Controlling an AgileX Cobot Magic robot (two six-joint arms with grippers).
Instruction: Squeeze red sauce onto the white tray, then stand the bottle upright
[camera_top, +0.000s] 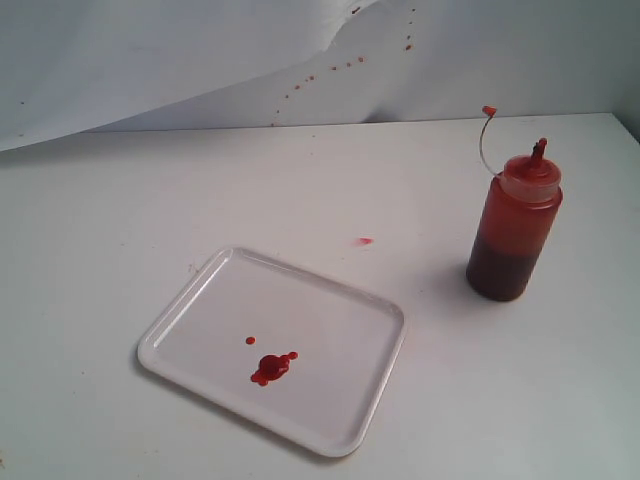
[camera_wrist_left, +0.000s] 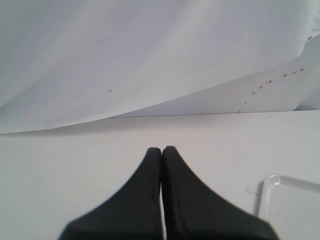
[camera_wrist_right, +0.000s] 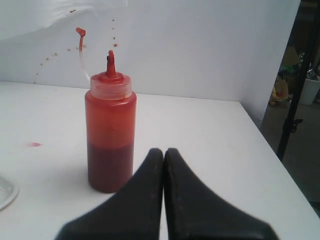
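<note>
Right pincer (camera_wrist_right: 163, 150) closed, short of upright bottle (camera_wrist_right: 110, 135), white tray (camera_top: 320, 325) apart

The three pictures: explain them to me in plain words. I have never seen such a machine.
This is a robot with two arms, each ending in a black two-fingered gripper. The wide picture comes from a camera off the arms, and no arm shows in it. The other two come from cameras on the wrists, looking out over the left gripper and the right gripper. Both are shut and hold nothing. On the white table lies a white tray with a blob of red sauce on it. Apart from the tray, the bottle stands upright.
</note>
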